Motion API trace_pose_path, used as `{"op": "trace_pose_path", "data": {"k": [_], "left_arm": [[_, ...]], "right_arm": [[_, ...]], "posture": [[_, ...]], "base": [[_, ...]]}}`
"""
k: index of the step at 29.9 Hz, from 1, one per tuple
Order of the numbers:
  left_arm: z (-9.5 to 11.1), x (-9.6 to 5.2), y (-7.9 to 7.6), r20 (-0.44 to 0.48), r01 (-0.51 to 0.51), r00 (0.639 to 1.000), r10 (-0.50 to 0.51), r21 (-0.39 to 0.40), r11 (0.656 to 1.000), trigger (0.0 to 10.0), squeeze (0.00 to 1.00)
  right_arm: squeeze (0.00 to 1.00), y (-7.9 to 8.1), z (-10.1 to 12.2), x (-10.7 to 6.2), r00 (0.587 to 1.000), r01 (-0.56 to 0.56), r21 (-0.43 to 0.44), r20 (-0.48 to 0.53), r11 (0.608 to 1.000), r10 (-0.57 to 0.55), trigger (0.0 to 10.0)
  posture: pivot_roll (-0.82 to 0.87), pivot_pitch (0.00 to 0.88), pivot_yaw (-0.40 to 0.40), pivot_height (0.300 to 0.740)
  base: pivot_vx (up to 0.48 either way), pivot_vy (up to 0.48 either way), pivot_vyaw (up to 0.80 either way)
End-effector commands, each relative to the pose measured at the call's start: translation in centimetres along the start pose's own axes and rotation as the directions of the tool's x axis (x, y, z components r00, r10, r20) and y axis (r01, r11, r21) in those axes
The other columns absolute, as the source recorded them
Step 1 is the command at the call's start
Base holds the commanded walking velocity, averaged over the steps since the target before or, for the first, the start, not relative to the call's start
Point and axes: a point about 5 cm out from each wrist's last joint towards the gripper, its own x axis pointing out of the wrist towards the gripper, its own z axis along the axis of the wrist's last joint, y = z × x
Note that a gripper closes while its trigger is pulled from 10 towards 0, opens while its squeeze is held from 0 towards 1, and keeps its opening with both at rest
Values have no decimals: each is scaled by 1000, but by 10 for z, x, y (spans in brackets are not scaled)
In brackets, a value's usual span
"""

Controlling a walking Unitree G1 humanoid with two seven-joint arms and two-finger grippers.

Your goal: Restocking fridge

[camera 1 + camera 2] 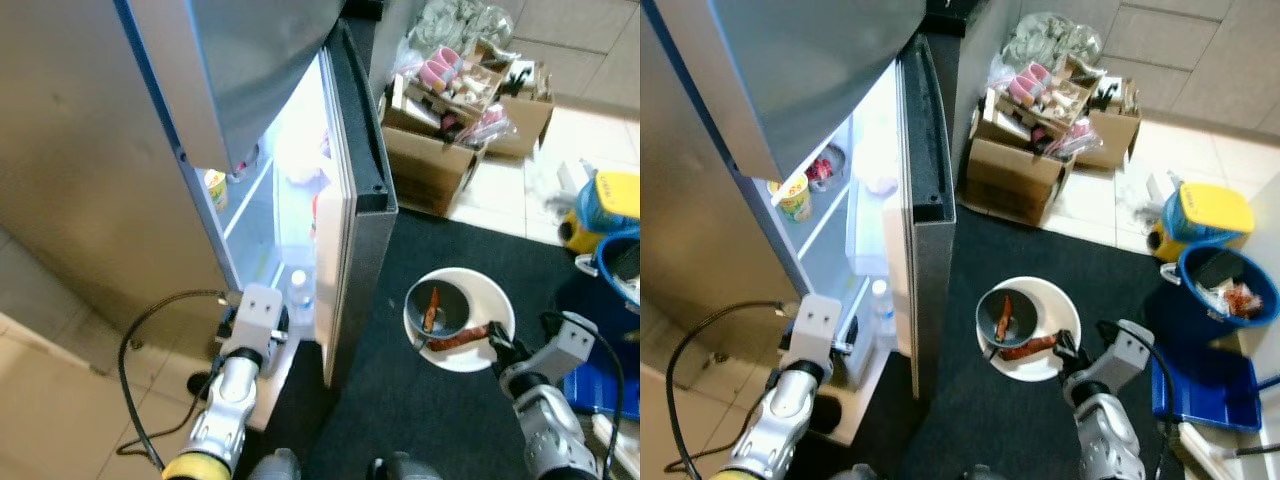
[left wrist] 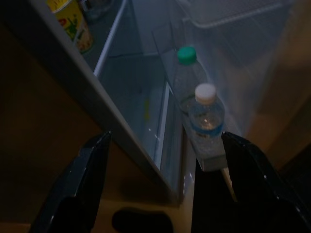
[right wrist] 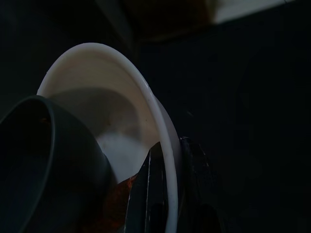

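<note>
While the fridge (image 1: 355, 150) door is standing open, the right end effector (image 1: 1072, 349) is clamping the rim of the white bowl (image 1: 1055, 300) above the dark floor mat (image 1: 970, 420). The left end effector (image 2: 165, 179), fingers apart, is hovering near the bottles (image 2: 204, 116). Next, the bowl probably needs carrying level onto a shelf.

We note cardboard boxes (image 1: 1015, 165) of clutter at the dark mat's (image 1: 970, 400) far edge, blue bucket (image 1: 1225, 290) right.
</note>
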Motion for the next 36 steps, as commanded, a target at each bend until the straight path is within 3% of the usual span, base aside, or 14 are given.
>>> {"op": "trace_pose_path", "data": {"k": [1,10,14,18,24,26,28,30,31,32,33,34,35,36], "left_arm": [[1,0,-8,-2,12,1000,-12,-17,1000,10000,0],[18,19,-21,-12,-20,1000,20,-35,999,10000,0],[48,33,-49,55,82,995,-79,-69,994,10000,0],[59,39,-58,64,98,994,-93,-77,992,10000,0],[83,42,-94,95,243,967,-235,-92,966,10000,0],[103,41,-121,128,370,924,-360,-64,927,10000,0],[103,41,-121,128,370,924,-360,-64,927,10000,0],[126,37,-151,165,506,851,-498,-8,863,10000,0],[126,37,-151,165,506,851,-498,-8,863,10000,0],[138,33,-166,180,563,811,-557,19,826,10000,0],[138,33,-166,180,563,811,-557,19,826,10000,0],[151,27,-183,197,623,760,-619,47,781,10000,0],[151,27,-183,197,623,760,-619,47,781,10000,0],[168,16,-207,215,697,690,-691,62,715,10000,0]], "right_arm": [[0,-12,-1,-6,999,39,7,14,999,-39,10000],[0,-7,-12,-7,999,-47,30,-18,998,48,10000],[0,-7,-13,-6,999,-36,38,-5,999,36,10000],[0,-10,-11,-6,1000,-21,56,11,998,21,10000],[0,-21,-6,-10,999,8,82,34,997,-11,10000],[0,-23,-3,-10,999,11,90,46,996,-15,10000],[0,-23,-3,-10,999,11,90,46,996,-15,10000],[0,-24,-1,-9,998,12,95,57,995,-18,10000],[0,-24,-1,-9,998,12,95,57,995,-18,10000],[0,-24,0,-9,998,14,97,61,995,-20,10000],[0,-24,0,-9,998,14,97,61,995,-20,10000],[0,-25,1,-9,997,18,100,67,995,-25,10000],[0,-25,1,-9,997,18,100,67,995,-25,10000],[0,-28,3,-10,996,29,108,79,994,-37,10000]], "posture": [[-60,112,-32,740],[-61,111,-35,740],[-69,109,-29,740],[-73,110,-25,740],[-75,108,-19,740],[-85,105,-16,740],[-85,105,-16,740],[-98,100,-5,740],[-98,100,-5,740],[-101,100,-3,740],[-101,100,-3,740],[-112,97,-1,740],[-112,97,-1,740],[-143,95,8,740]], "base": [[0,0,0],[0,0,0],[0,0,0],[0,0,0],[0,0,0],[0,0,0],[0,0,0],[0,0,0],[0,0,0],[0,0,0],[0,0,0],[0,0,0],[0,0,0],[0,0,0]]}}
